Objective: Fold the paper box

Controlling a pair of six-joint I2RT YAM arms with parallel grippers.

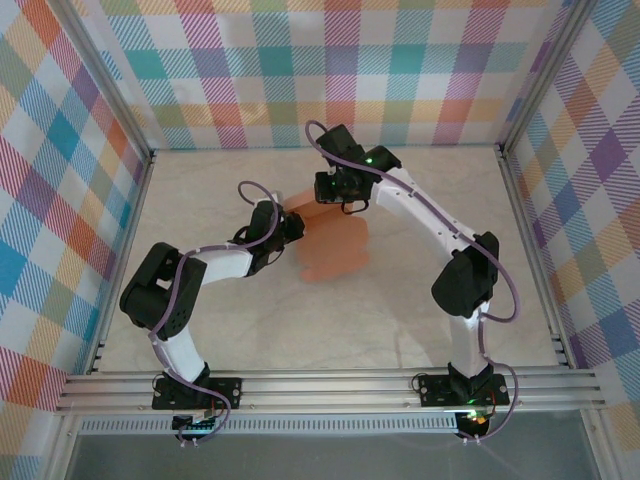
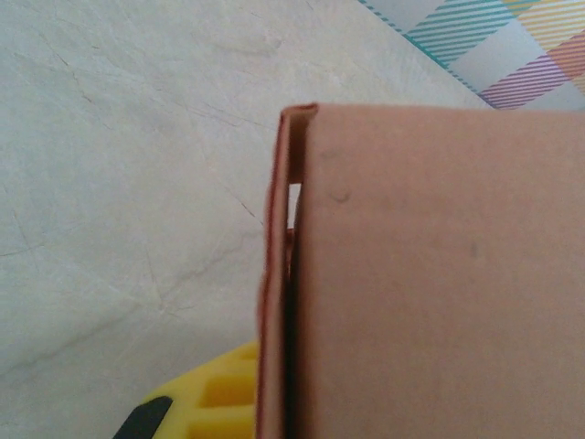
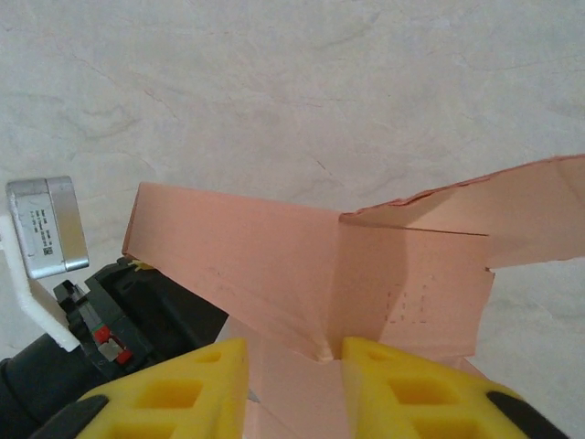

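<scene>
Robot lab test cell: plaid-printed walls (image 1: 300, 70) box in pale marbled bench (image 1: 400, 310), aluminium extrusion rails (image 1: 330, 385) along its near edge.

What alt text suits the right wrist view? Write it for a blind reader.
A partly folded salmon-orange paper box rises with creased panels between the yellow fingers of the right gripper. Pale marbled table lies behind; the left arm sits at lower left.

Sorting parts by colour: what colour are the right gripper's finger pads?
The right gripper's finger pads are bright yellow with gridded recesses; right wrist view shows them best.
</scene>
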